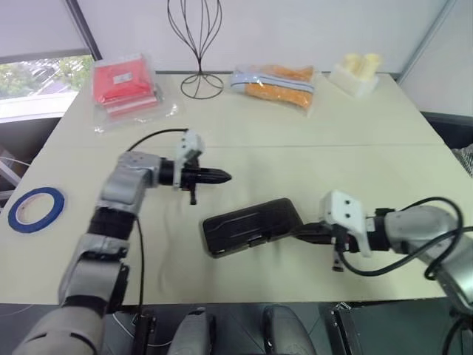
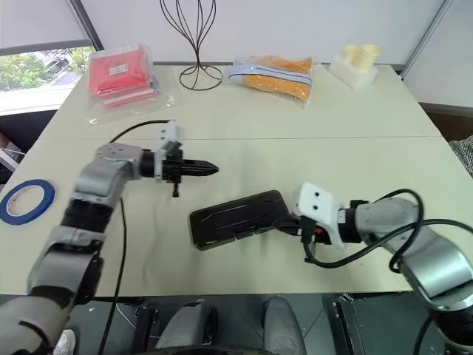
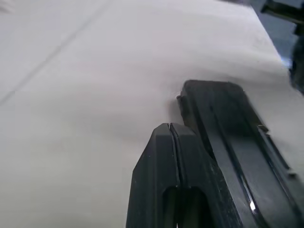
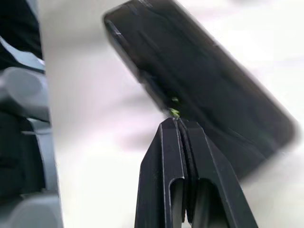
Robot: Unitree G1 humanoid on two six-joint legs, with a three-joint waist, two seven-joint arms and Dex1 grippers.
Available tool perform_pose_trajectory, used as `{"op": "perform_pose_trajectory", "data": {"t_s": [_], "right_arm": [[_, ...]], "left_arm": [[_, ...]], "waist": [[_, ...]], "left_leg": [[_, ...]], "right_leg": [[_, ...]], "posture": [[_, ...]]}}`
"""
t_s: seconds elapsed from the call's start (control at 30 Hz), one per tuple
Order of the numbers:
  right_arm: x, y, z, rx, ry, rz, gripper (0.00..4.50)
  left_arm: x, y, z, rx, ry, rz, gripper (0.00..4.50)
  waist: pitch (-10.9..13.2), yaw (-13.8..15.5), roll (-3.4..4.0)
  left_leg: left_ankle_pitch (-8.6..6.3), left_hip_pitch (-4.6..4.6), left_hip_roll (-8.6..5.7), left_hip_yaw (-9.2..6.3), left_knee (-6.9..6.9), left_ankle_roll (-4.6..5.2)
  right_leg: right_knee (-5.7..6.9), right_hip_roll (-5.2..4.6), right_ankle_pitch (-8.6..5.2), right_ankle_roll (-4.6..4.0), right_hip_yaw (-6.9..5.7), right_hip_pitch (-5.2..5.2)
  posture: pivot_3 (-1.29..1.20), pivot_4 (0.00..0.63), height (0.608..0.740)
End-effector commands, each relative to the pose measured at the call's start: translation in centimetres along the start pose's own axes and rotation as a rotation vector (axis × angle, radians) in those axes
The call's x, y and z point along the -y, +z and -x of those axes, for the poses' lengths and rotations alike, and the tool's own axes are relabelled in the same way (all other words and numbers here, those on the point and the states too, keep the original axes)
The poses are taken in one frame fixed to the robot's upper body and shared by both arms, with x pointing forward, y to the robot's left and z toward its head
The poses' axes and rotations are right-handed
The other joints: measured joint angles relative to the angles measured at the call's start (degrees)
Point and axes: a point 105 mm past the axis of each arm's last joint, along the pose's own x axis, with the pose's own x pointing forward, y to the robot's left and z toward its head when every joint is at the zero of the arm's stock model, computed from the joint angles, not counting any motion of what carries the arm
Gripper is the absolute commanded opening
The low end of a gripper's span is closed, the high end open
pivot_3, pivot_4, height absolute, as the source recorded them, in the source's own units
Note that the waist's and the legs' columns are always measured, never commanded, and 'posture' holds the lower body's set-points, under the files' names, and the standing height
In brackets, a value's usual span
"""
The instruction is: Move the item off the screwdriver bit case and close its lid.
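Note:
The screwdriver bit case (image 1: 251, 224) lies flat on the cream table (image 1: 310, 140), near its front middle. Its lid (image 2: 236, 211) is down over the case, dark and flat, with a small latch tab on the near edge. The item, a blue tape ring (image 1: 12, 214), lies flat on the table by its left edge, well apart from the case. My left gripper (image 1: 224, 176) is shut and empty, held above the table behind the case's left end and pointing right. My right gripper (image 1: 299, 231) is shut and empty, its tips at the case's right end.
Along the far edge stand a red packet (image 1: 124, 81), a black wire stand (image 1: 198, 44), an orange bag (image 1: 277, 83) and a pale yellow-white object (image 1: 357, 72). A cable loops from my left wrist.

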Motion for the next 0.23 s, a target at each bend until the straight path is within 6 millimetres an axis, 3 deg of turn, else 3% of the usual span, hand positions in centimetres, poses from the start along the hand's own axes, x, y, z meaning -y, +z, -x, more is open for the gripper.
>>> {"op": "perform_pose_trajectory", "data": {"t_s": [0.03,0.23], "right_arm": [[1.2,1.6,2.1,0.017,-0.042,0.077,0.03],[3.3,2.0,3.5,0.007,-0.091,0.123,0.03]], "left_arm": [[1.9,1.7,2.4,0.031,0.007,-0.015,0.00],[4.6,1.5,4.6,0.034,0.094,0.043,0.00]], "waist": [[0.0,0.1,0.01],[0.0,0.4,0.00]], "left_leg": [[0.00,0.00,0.01,0.00,0.00,0.00],[0.00,0.00,0.01,-0.01,0.02,-0.01]], "right_leg": [[0.00,0.00,0.00,0.00,0.00,0.00],[-0.05,-0.15,0.00,0.00,-0.01,0.07]], "posture": [[0.00,0.150,0.740],[0.00,0.150,0.740]]}}
